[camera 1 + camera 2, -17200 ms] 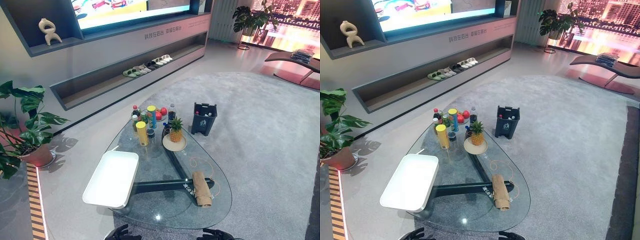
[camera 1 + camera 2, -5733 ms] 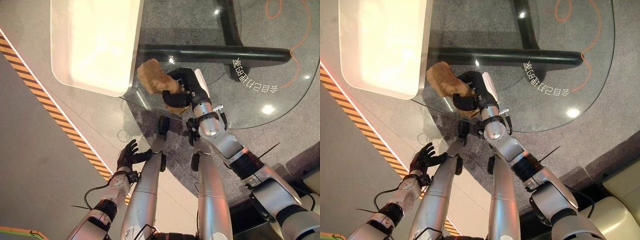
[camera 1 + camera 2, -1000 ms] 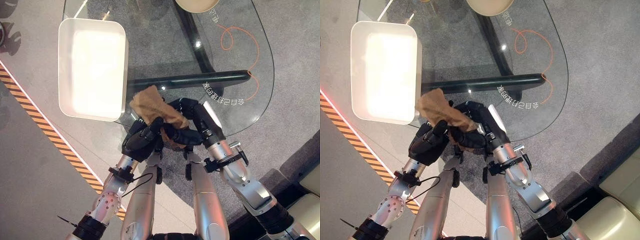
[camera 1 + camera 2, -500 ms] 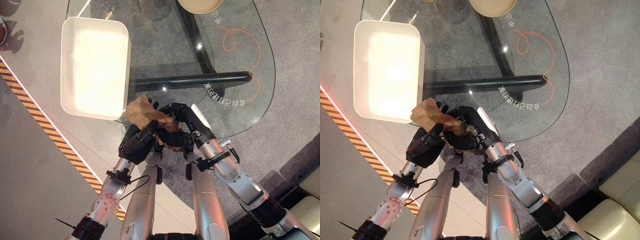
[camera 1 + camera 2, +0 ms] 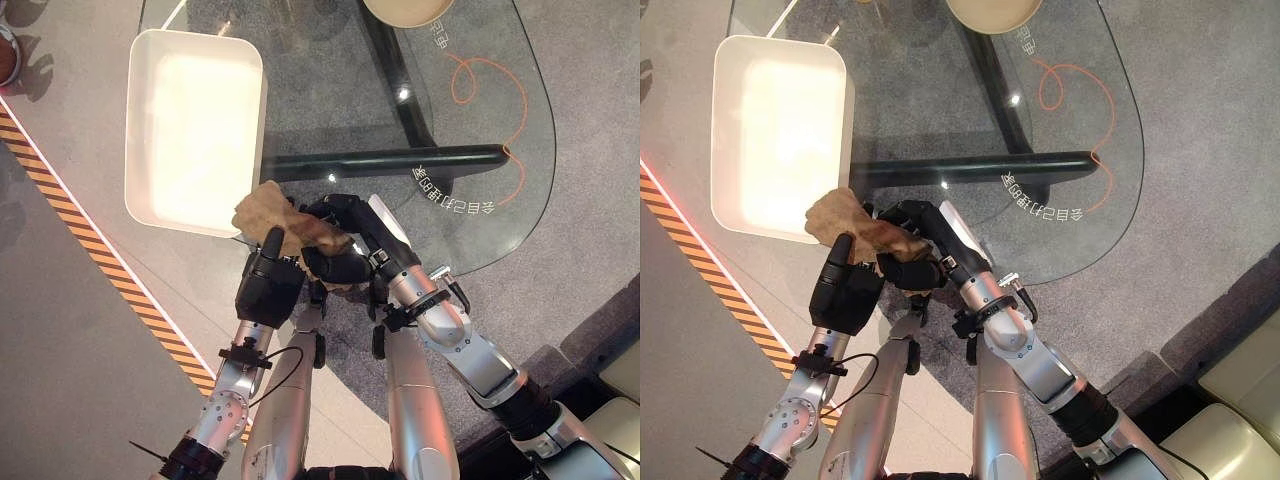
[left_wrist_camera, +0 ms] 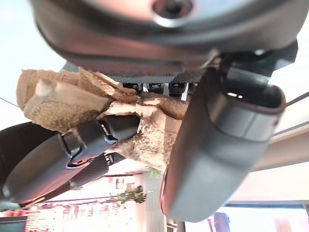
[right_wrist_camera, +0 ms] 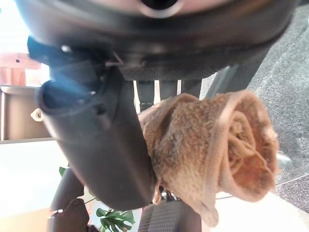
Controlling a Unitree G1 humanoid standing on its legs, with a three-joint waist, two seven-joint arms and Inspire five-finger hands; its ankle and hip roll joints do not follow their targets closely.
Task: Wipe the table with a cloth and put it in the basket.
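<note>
Passing the crumpled tan terry cloth [image 5: 290, 228] between hands appears to be the step: it is held bunched above the near rim of the rounded clear-glass table [image 5: 520, 200], just beside the white rectangular tray-like basket [image 5: 150, 190]. Right hand [image 5: 345, 240] has fingers curled round the cloth; left hand [image 5: 268, 285] is still open around it, thumb and fingers spread. Judgement: left should secure the bunch before right lets go, then carry clear of the basket rim. Grey carpet [image 5: 590, 120] lies beneath; striped floor tape [image 5: 100, 275] runs alongside.
</note>
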